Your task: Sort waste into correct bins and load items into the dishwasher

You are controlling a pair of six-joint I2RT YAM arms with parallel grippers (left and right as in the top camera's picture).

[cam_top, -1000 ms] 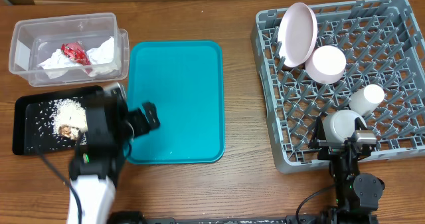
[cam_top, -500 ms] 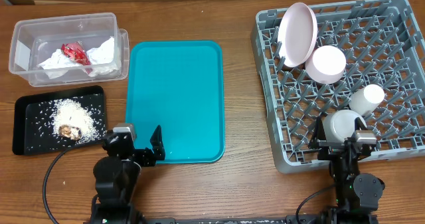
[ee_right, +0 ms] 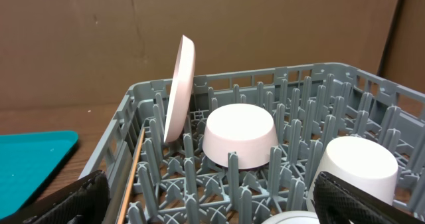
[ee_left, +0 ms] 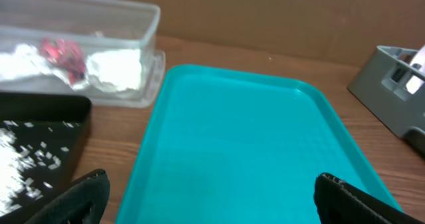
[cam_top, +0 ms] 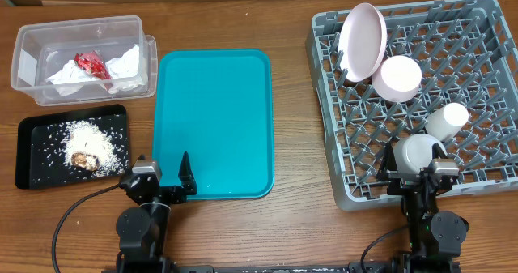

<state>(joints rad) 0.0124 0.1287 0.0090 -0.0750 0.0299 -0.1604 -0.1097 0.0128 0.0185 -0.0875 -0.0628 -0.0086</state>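
The clear tub [cam_top: 77, 19] at the back left holds crumpled white napkins [cam_top: 121, 66] and a red wrapper [cam_top: 91, 65]. In front of it, the black tray [cam_top: 32, 169] carries loose rice with brown scraps [cam_top: 87, 142]. The grey dish rack [cam_top: 477, 70] on the right holds an upright plate [cam_top: 362, 40], an upturned bowl [cam_top: 396, 76], a cup [cam_top: 447, 119] and another white piece [cam_top: 414, 153]. My left gripper [cam_top: 166, 177] is open and empty at the teal tray's front left corner. At the rack's front edge my right gripper [cam_top: 419, 176] is open and empty.
The teal serving tray [cam_top: 213, 123] lies bare in the middle, between the bins and the rack. Its surface [ee_left: 246, 137] fills the centre of the left wrist view. The rack's upright pegs [ee_right: 292, 84] stand directly ahead of the right gripper [ee_right: 216, 201]. A cable trails from the left arm.
My left arm has drawn back from over the black tray toward the table's front edge, ending at the teal tray's front left corner. The right arm has not moved.
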